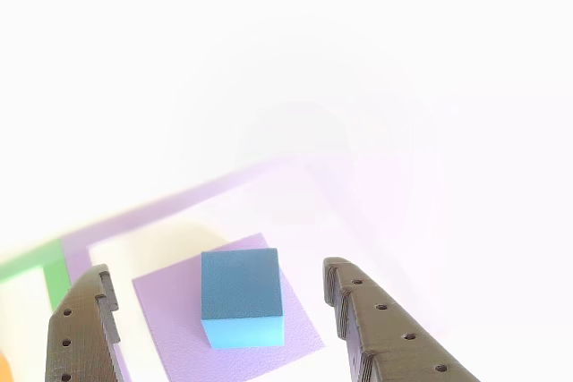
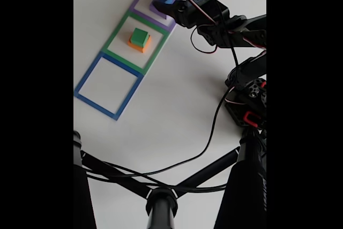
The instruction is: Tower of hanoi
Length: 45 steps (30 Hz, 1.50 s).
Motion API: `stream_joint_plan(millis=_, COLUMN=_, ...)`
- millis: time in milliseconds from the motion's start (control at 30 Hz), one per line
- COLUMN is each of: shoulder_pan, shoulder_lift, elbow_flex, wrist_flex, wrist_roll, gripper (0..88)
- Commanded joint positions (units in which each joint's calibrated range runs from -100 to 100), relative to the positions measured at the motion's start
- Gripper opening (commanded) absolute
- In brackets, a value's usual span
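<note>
A small blue cube (image 1: 242, 297) sits on a flat purple slab (image 1: 170, 310). The gripper (image 1: 219, 306) straddles the cube, jaws wide, not touching. Likely light, soft foam; grip its opposite side faces.

- White matte tabletop (image 2: 177, 111), evenly lit; no wall or window in frame.
- Other view: surface washed out to near white by strong overexposure.
- Black tripod legs (image 2: 161, 197) cross the fixed view's lower edge; black bars either side.
</note>
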Motion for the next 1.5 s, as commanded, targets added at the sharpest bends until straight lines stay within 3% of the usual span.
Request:
stream_joint_plan(millis=0, shoulder_pan=0.6, shoulder_lift=3.0, elbow_flex=-1.2, wrist_flex=-5.5, wrist_roll=0.0, gripper=25.5)
stream_joint_plan(millis=267, shoulder_pan=0.5, shoulder_lift=14.1, elbow_flex=-3.9, wrist_flex=-17.1, wrist_roll=0.0, gripper=24.9)
stream_joint_plan(millis=533, shoulder_pan=0.6, shoulder_lift=19.3, elbow_flex=-5.4, wrist_flex=-21.3, wrist_roll=0.0, gripper=24.0)
stream_joint_plan(millis=833, shoulder_pan=0.1, shoulder_lift=20.8, elbow_flex=-5.3, wrist_flex=-22.2, wrist_roll=0.0, gripper=20.8)
stream_joint_plan(millis=1467, shoulder_pan=-1.3, shoulder_lift=21.1, elbow_flex=-5.4, wrist_flex=-22.2, wrist_roll=0.0, gripper=5.6)
